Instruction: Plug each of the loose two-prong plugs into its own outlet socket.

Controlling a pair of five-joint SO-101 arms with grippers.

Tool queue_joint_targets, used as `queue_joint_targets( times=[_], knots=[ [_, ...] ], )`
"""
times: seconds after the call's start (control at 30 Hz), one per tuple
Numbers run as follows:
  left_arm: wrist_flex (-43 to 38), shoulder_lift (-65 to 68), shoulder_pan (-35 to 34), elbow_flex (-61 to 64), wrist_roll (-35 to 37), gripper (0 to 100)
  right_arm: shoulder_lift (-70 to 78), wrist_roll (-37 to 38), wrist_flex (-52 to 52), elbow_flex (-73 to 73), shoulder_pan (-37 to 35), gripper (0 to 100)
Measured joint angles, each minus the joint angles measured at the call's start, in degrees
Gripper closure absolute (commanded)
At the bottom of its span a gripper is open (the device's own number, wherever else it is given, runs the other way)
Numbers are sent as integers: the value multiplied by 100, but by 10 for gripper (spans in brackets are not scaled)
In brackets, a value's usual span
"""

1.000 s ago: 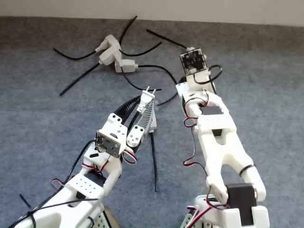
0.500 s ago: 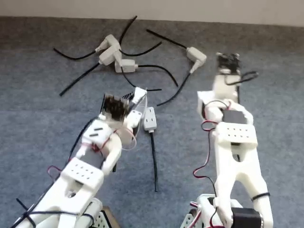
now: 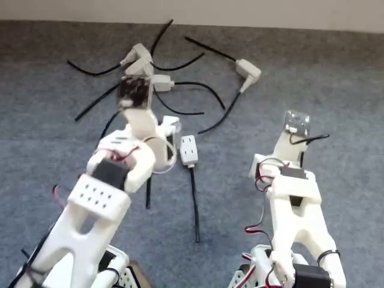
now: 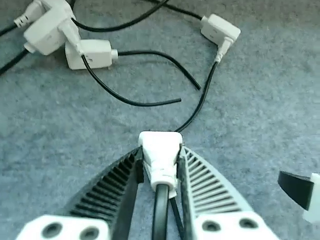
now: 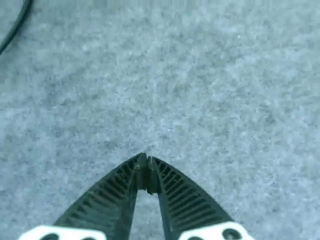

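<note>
Swung forward since the earlier frame, left pincer (image 4: 159, 154) clenches a two-prong plug (image 4: 159, 167) just beside the outlet socket (image 3: 189, 150), its length roughly parallel to the socket's; right pincer (image 5: 147, 167), clenched empty, lies well apart.

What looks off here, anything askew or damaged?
Nothing looks damaged. The black cords are short stubs with free ends, several crossing in a tangle around the plug cluster at the far side. The left gripper holds one white plug.
</note>
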Motion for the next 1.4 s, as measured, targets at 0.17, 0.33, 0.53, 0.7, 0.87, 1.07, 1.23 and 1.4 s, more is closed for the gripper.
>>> queue_joint_targets(
  times=[0.17, 0.33, 0.53, 0.7, 0.87, 1.07, 1.23, 1.4],
  knots=[
    [440, 1371, 70, -914, 369, 993, -9, -9, -88, 0, -9, 991],
    [765, 2690, 123, -1846, 818, 992, -9, -9, -105, 26, -9, 991],
    [1275, 3174, 132, -2409, 2242, 992, -9, -9, -105, 26, -18, 991],
    [1486, 3244, 193, -2444, 3077, 992, -9, -9, -105, 26, -9, 991],
    [1503, 3244, 352, -2444, 3376, 992, -9, -9, -105, 26, -9, 991],
    [985, 3235, 396, -2013, 3358, 992, -9, -9, -105, 26, -18, 991],
    [730, 3244, 422, -1916, 2690, 992, -9, -9, -105, 26, -18, 991],
    [712, 3244, 387, -1899, 2585, 992, -9, -9, -105, 26, -18, 991]
  ],
)
